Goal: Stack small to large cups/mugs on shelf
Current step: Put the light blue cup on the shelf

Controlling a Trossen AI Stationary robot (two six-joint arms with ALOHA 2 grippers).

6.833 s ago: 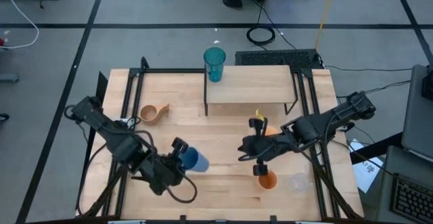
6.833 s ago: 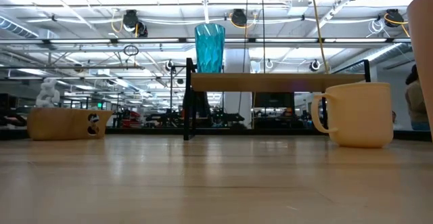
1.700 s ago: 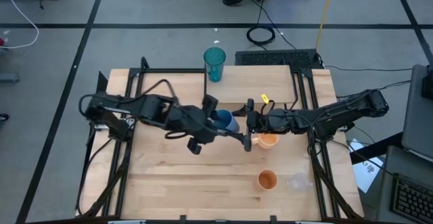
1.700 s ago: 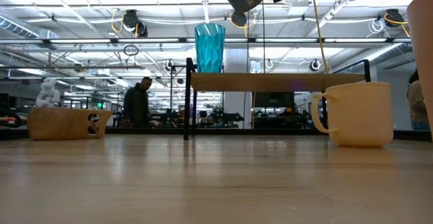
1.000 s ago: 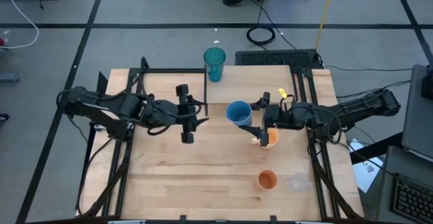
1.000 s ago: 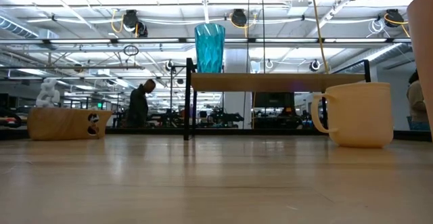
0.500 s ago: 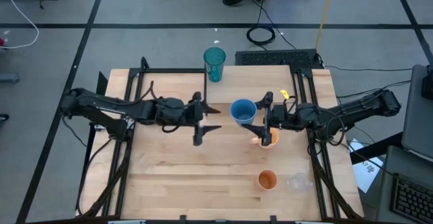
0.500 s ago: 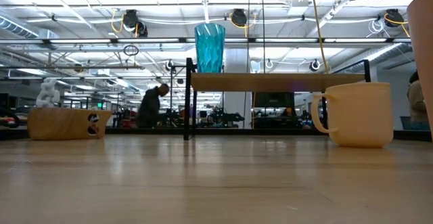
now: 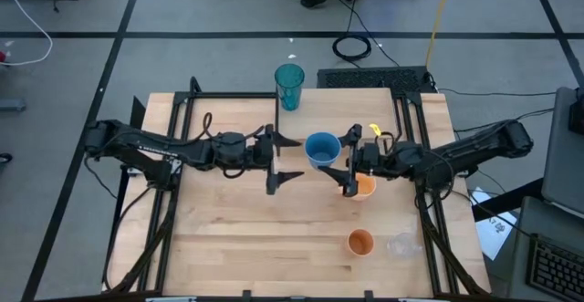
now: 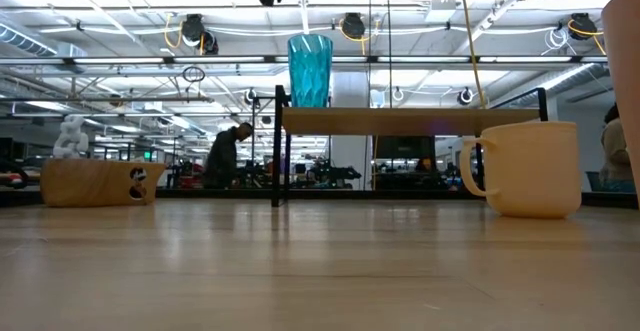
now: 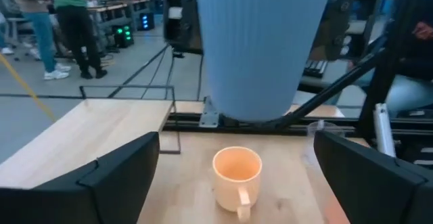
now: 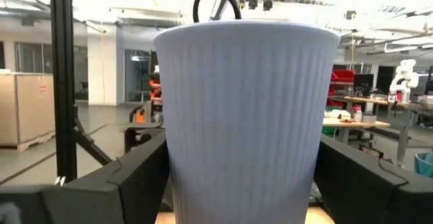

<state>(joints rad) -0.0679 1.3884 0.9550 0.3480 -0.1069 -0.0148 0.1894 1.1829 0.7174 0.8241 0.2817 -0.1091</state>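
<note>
The blue cup [image 9: 323,150] hangs upright in the air by the near edge of the shelf [image 9: 339,110], held by my right gripper [image 9: 343,159]. My left gripper [image 9: 294,160] stands open just left of the cup, a little lower, its fingers apart from it. The teal tumbler [image 9: 289,85] stands on the shelf's far left corner. The orange handled mug [image 9: 363,186] stands on the table below my right gripper. The orange cup [image 9: 361,242] and the clear cup [image 9: 400,244] stand near the front right. The wooden mug [image 10: 95,181] shows only in the low view. My right gripper pinches the blue cup's ribbed wall [image 12: 177,170] between its two fingers [image 12: 135,183], one on each opposite side. The fingers come level from the table's right side. The cup is upright, mouth up, and lifted clear of table and shelf.
The shelf's black legs [image 10: 278,146] stand on the far half of the table. Black frame rails [image 9: 173,129] run along the table's left and right edges. People move in the room beyond the table.
My left gripper has moved toward the table's right edge and has opened wider. My right gripper has taken the blue cup and risen a little.
</note>
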